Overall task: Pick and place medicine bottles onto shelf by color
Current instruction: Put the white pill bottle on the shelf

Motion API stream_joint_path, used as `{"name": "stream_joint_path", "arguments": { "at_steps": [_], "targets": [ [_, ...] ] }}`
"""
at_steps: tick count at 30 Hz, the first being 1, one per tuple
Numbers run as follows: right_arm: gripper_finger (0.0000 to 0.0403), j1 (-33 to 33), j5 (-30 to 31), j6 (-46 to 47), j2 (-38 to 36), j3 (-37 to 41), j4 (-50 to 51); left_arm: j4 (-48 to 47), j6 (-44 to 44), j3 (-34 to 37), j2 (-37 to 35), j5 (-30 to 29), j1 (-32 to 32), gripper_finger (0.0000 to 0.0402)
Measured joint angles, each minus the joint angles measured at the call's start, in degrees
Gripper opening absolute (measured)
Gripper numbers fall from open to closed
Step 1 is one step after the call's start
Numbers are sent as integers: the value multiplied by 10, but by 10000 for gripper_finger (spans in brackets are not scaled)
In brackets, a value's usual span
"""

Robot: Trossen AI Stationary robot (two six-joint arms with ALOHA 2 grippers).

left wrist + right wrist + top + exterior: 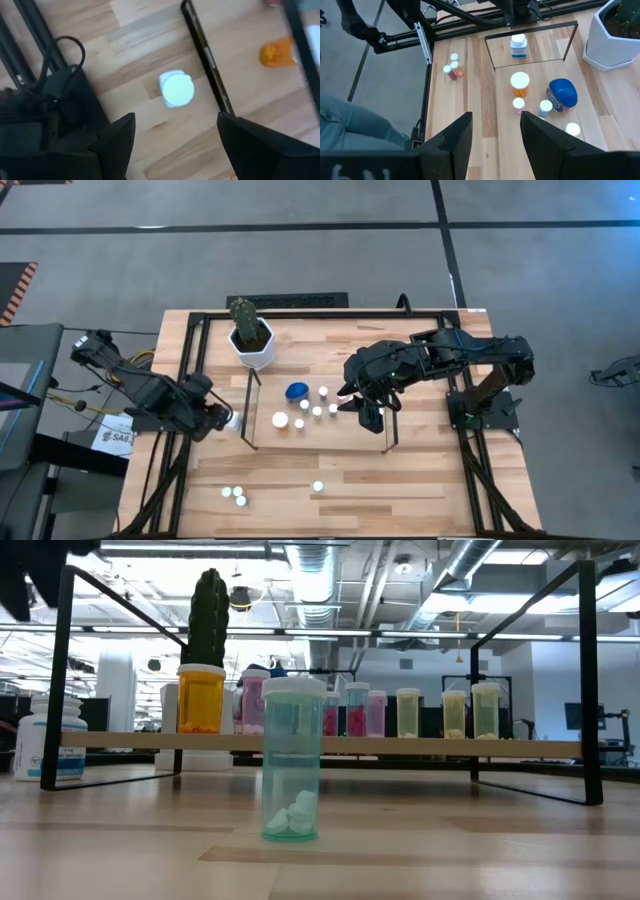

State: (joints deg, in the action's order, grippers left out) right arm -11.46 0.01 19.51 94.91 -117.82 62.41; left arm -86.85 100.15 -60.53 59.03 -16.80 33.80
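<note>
Seen from above, the left claw (226,420) hovers at the left end of the shelf (355,440), its fingers parted and empty around a white bottle with a blue label (176,89) that stands on the counter (420,490) just outside the shelf's dark-framed end panel (252,412). The right claw (368,415) hangs over the shelf's right portion, fingers apart with nothing between them. On the shelf, a larger blue-capped bottle (296,391) sits toward the back left, with a white-capped orange bottle (520,84) nearby and several small white-capped bottles (318,411) scattered beside it. Three more small bottles (234,495) stand grouped on the counter near its front left, and a single bottle (317,486) stands alone at front centre; at table level this one shows as a pale teal vial (293,760) with white tablets inside. A white hexagonal pot holding a cactus (252,337) stands behind the shelf's left end.
</note>
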Motion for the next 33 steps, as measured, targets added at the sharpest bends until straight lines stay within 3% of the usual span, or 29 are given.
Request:
{"name": "stream_joint_path", "arguments": {
  "at_steps": [9, 13, 27, 30, 33],
  "targets": [
    [188, 0, 0, 0, 0, 0, 0, 73, 111, 94, -20, -3, -12, 265],
    [187, 0, 0, 0, 0, 0, 0, 84, 103, 120, -20, 0, -23, 265],
    [187, 0, 0, 0, 0, 0, -1, 113, -483, 123, -42, 10, -63, 267],
    [187, 0, 0, 0, 0, 0, -2, 133, -559, 137, -42, 8, -68, 268],
    [186, 0, 0, 0, 0, 0, -3, 166, -577, 156, -42, 15, -73, 268]
  ]
}}
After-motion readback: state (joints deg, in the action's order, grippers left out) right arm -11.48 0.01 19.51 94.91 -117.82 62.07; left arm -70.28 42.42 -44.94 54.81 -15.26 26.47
